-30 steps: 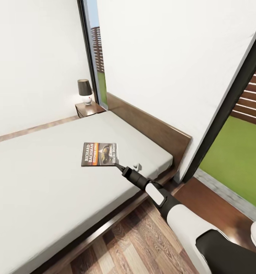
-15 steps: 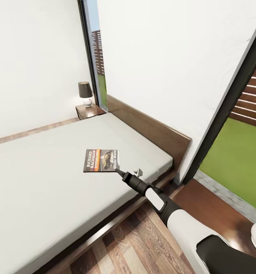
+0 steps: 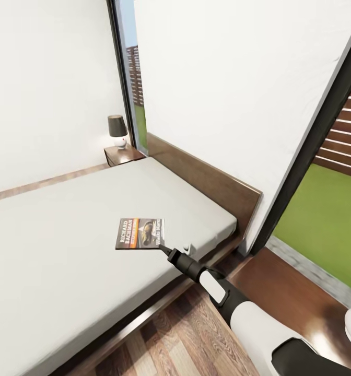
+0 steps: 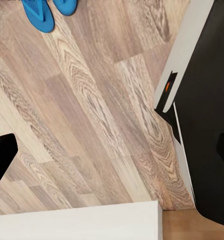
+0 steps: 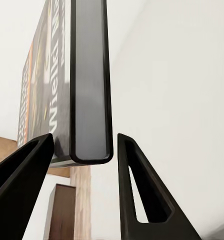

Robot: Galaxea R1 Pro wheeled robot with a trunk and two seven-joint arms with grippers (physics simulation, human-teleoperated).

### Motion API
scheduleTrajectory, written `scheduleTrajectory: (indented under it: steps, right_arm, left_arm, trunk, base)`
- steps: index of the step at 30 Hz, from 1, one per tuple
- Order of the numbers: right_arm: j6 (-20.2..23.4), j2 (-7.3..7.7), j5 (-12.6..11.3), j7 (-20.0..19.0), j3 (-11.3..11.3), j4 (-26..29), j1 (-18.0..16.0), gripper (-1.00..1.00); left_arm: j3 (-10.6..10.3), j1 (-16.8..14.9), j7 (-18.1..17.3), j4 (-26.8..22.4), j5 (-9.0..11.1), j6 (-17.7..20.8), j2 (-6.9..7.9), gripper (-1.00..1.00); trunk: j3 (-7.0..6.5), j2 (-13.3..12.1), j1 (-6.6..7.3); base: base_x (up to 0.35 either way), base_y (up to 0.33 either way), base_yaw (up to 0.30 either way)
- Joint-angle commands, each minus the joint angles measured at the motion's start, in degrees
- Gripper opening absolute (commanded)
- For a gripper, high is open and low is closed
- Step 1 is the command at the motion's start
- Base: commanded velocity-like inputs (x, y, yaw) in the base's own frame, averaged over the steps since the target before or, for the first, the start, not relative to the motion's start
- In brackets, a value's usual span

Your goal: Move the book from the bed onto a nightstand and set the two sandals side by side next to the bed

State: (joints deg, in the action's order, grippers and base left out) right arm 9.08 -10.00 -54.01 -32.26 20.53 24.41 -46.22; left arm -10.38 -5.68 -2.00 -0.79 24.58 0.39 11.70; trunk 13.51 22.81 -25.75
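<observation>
Your bed (image 3: pixel 66 245) takes up most of the head view, and the book (image 3: pixel 140 233) sits flat just above the mattress toward its headboard end, pinched at one corner by your right gripper (image 3: pixel 162 247). In the right wrist view the book's edge (image 5: pixel 89 85) stands between the two fingers, which look clamped on it, though a sliver of gap shows on one side. With so thin a hold at a corner, the book could pivot or slip out if you swing fast. The nightstand (image 3: pixel 124 154) with its lamp (image 3: pixel 117 130) stands well apart, across the whole mattress, with the headboard (image 3: pixel 207 180) alongside. I cannot tell your left gripper's state; its camera shows the sandals (image 4: pixel 44 14) on the floor (image 4: pixel 82 125).
</observation>
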Motion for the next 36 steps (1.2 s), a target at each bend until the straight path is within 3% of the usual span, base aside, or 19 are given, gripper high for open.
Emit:
scheduleTrajectory:
  steps: [1,24,26,31,36]
  right_arm:
    - [0.39,0.00,-0.57,-0.18,0.02,0.01,0.11,-1.00]
    - [0.57,0.00,-0.57,-0.55,0.12,-0.12,0.86,-1.00]
    - [0.45,0.42,-1.30,-1.14,0.00,0.56,0.20,-1.00]
    - [0.48,0.42,-3.51,-2.10,-0.01,2.36,-1.47,-1.00]
    - [0.48,0.42,-3.51,-2.10,-0.01,3.92,-3.12,-1.00]
  left_arm:
    - [-0.48,-0.03,-0.20,0.00,0.59,0.02,0.03,1.00]
    - [-0.60,-0.03,-0.19,-0.02,0.56,-0.22,-0.01,1.00]
    - [0.03,-0.69,-0.30,-0.17,0.82,0.44,0.65,1.00]
    - [0.03,-0.96,-0.30,-0.17,0.82,0.75,0.64,1.00]
    - [0.03,-0.96,-0.30,-0.17,0.82,0.75,0.64,1.00]
  trunk:
    - [0.06,0.10,-0.03]
    - [-0.25,0.10,-0.03]
    - [-0.25,0.10,-0.03]
    - [-0.25,0.10,-0.03]
    - [-0.25,0.10,-0.03]
  base:
    - [0.000,0.000,0.000]
    - [0.000,0.000,0.000]
    - [0.000,0.000,0.000]
    - [0.000,0.000,0.000]
    - [0.000,0.000,0.000]
